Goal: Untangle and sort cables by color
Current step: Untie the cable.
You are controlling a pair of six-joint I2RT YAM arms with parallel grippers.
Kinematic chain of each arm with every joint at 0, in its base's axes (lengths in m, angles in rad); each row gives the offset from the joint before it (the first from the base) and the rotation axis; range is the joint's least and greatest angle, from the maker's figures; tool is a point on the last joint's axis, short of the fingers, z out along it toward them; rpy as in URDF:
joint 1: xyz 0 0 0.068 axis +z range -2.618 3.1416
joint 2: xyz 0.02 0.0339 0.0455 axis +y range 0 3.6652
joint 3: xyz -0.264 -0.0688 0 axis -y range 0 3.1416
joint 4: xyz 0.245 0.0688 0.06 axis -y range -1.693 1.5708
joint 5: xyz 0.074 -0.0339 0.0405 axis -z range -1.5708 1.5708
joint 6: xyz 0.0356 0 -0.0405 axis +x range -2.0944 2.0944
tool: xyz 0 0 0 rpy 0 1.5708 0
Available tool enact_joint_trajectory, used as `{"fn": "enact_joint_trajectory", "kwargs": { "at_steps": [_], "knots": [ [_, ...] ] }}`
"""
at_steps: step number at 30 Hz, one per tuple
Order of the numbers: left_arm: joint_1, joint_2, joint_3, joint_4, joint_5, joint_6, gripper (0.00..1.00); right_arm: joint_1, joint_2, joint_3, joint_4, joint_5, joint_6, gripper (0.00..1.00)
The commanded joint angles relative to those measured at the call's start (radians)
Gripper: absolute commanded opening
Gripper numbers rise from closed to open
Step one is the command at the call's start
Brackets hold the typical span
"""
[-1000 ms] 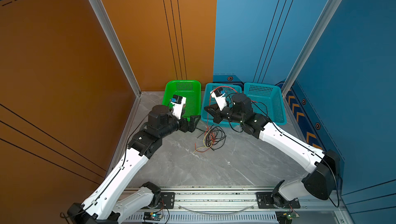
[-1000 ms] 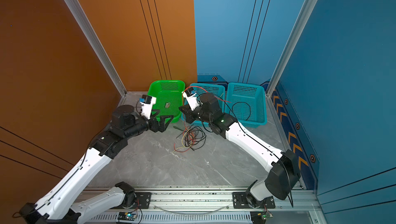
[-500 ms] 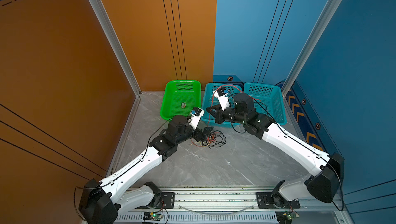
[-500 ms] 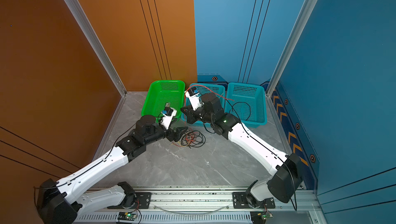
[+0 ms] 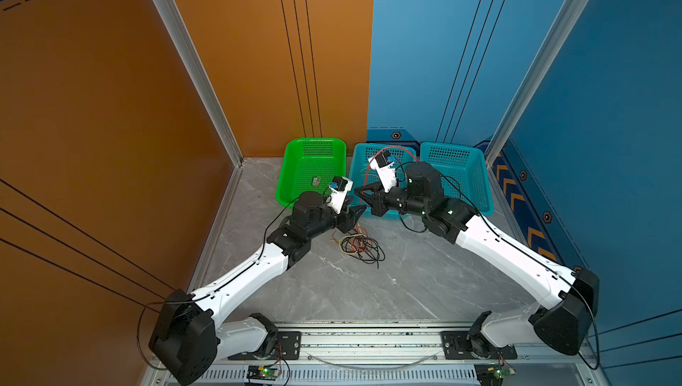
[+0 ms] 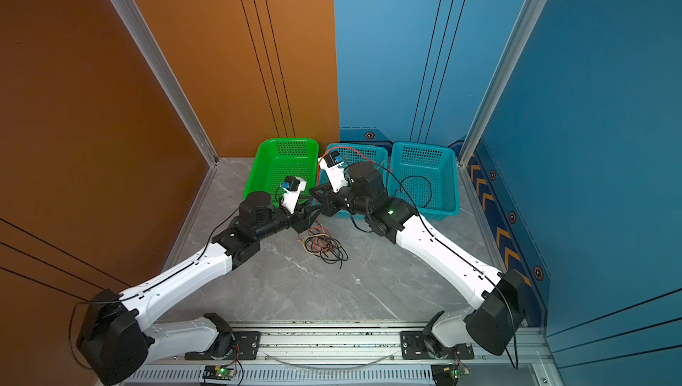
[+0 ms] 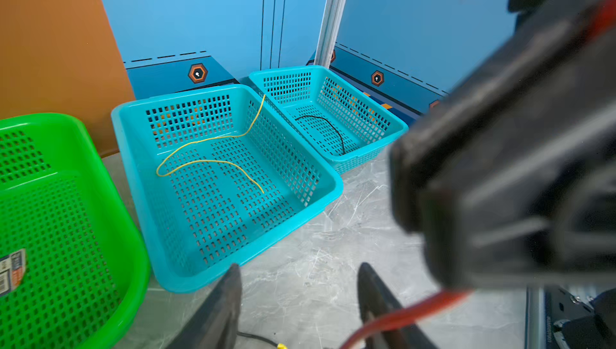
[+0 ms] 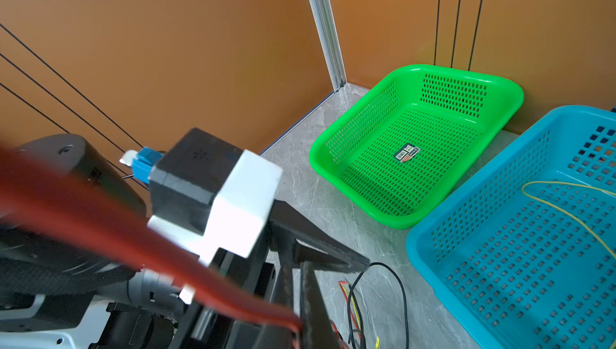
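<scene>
On the far left we had the green basket (image 5: 317, 148). Just nearer, the left gripper (image 5: 361, 210) hung with jaws parted, the red cable (image 7: 416, 309) crossing one finger (image 7: 373, 294). Nearer still, the tangle of cables (image 5: 360, 245) lay on the table (image 5: 369, 292). The right gripper (image 5: 360, 196) was clamped on that red cable. The middle teal basket (image 7: 253, 247) held a yellow cable (image 7: 206, 161), the right teal basket (image 7: 286, 83) a black cable (image 7: 320, 117).

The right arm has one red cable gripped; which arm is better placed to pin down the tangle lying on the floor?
Left, likely. The left gripper is open and hangs just beside the tangle; the right gripper is shut on the red cable.
</scene>
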Motion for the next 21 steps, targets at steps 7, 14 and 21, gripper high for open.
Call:
{"fn": "enact_joint_trajectory", "kwargs": {
  "at_steps": [7, 14, 21],
  "knots": [
    [0.026, 0.001, -0.027, 0.058, 0.085, -0.025, 0.0, -0.004, -0.06, -0.052, 0.025, 0.0, 0.018, 0.0],
    [0.073, -0.015, -0.038, 0.057, 0.119, -0.058, 0.0, -0.056, -0.109, -0.149, 0.028, 0.05, 0.014, 0.4],
    [0.109, -0.038, -0.027, 0.034, 0.148, -0.075, 0.0, -0.131, -0.225, -0.409, 0.038, 0.047, -0.009, 0.74]
  ]
}}
